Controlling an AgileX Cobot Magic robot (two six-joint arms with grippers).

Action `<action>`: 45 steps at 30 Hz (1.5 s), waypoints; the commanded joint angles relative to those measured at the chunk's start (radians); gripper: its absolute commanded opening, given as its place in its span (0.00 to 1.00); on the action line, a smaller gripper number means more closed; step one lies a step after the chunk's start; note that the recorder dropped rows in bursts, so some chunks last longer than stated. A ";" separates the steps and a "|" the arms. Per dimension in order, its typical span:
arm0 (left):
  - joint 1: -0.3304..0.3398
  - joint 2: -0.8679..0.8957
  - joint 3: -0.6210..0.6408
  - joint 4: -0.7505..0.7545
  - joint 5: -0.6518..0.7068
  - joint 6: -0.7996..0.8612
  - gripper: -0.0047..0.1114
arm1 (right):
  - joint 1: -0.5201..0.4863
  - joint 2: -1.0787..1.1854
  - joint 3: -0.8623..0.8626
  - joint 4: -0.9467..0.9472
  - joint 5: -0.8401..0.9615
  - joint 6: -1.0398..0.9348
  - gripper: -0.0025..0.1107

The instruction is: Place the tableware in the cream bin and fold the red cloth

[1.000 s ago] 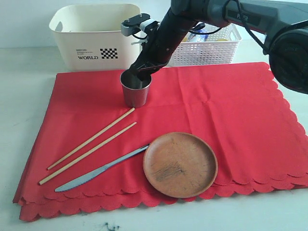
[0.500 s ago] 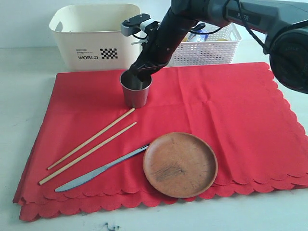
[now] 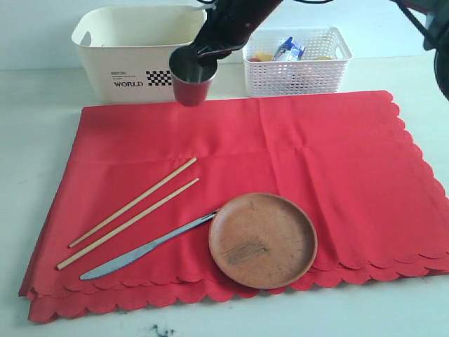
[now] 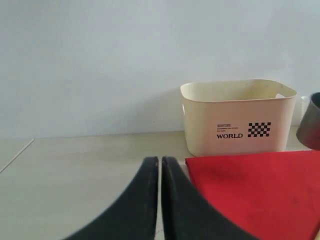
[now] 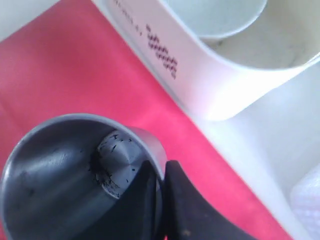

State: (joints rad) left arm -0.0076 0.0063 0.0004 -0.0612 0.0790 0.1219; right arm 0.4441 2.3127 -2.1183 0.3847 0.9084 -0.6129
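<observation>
Right gripper: pinching the rim of the round steel cup, one finger inside the wall and one outside; likely a rim grip to keep the mouth up for lowering into a tub.
Cup position: held off the table at 11 o'clock of the cloth, over its far edge and just in front of the bin's printed wall; not yet above the opening.
Left gripper: fingers pressed together, holding nothing; raised over bare table beside the cloth, apparently parked clear of the work.
Large cream plastic bin: at 11 o'clock beyond the cloth; pale white bowl already inside; nothing else made out within.
White lattice basket: at 12 to 1 o'clock beyond the cloth; blue-and-white carton and something yellow inside, the rest hidden.
Bright red scalloped cloth: spread flat, folded in layers, serving as a mat; further folding sensible only once cleared.
Two long wooden chopsticks: side by side at 8 o'clock on the cloth.
Silver table knife: at 7 o'clock, handle end at the plate's rim; contact unclear.
Round brown plate: at 6 o'clock, near the front edge.
</observation>
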 commanded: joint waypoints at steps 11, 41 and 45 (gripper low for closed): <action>-0.004 -0.006 0.000 -0.006 0.001 -0.003 0.08 | -0.005 -0.064 -0.003 0.046 -0.332 0.005 0.02; -0.004 -0.006 0.000 -0.006 0.001 -0.003 0.08 | -0.003 -0.148 0.048 0.501 -0.228 -0.057 0.02; -0.004 -0.006 0.000 -0.006 0.001 -0.003 0.08 | -0.001 -0.131 0.048 0.604 -0.255 -0.059 0.02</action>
State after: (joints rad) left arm -0.0076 0.0063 0.0004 -0.0612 0.0790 0.1219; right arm 0.4422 2.1748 -2.0743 0.9001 0.6832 -0.6580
